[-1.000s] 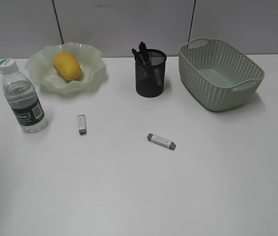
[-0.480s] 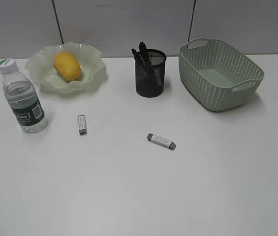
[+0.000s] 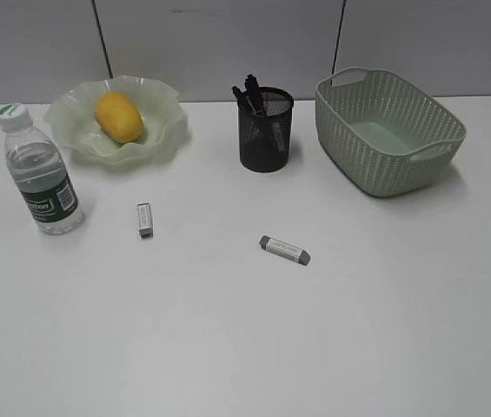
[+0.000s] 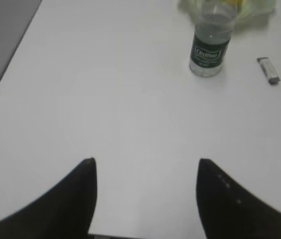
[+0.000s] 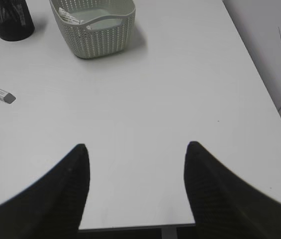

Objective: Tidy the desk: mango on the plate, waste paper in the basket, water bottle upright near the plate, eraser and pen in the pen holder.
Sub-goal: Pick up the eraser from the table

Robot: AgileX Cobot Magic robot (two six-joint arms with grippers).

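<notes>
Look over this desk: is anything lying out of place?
Yes. Two erasers lie loose on the desk: a white one beside the water bottle and a grey one mid-desk, both outside the pen holder.

My left wrist view cuts off the plate and the bottle top, far ahead of my left gripper. Ahead-left of my right gripper, the pen holder is cropped, and something white in the basket is too small to tell.
</notes>
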